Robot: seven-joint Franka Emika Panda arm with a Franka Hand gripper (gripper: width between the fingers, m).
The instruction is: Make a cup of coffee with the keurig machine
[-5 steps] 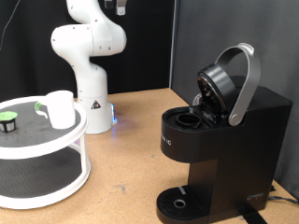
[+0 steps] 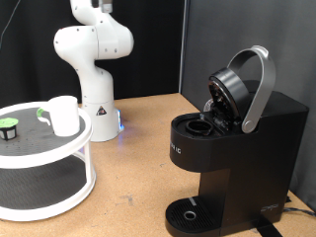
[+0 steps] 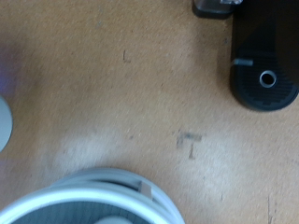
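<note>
The white cup [image 2: 63, 115] stands upright on the top tier of a round white stand [image 2: 59, 156] at the exterior view's left. The black keurig machine [image 2: 237, 148] stands at the right with its lid tipped open and its silver-grey handle [image 2: 259, 89] raised, so the pod chamber [image 2: 200, 124] is bare. Nothing stands on its round drip tray [image 2: 190, 214]. The wrist view looks straight down on the drip tray [image 3: 266, 79] and the stand's rim [image 3: 103, 177]. The tip of my gripper shows at the exterior view's top edge; the arm runs out of the exterior view's top.
A small green-topped pod [image 2: 9, 128] lies on the stand's top tier, left of the cup. The white arm base [image 2: 96, 104] stands behind the stand, on the brown tabletop [image 2: 138, 168]. A grey wall panel rises behind the machine.
The upper end of the arm at the exterior view's top has shifted slightly left, and the dark part seen there has moved with it. Cup, pod and machine have not moved.
</note>
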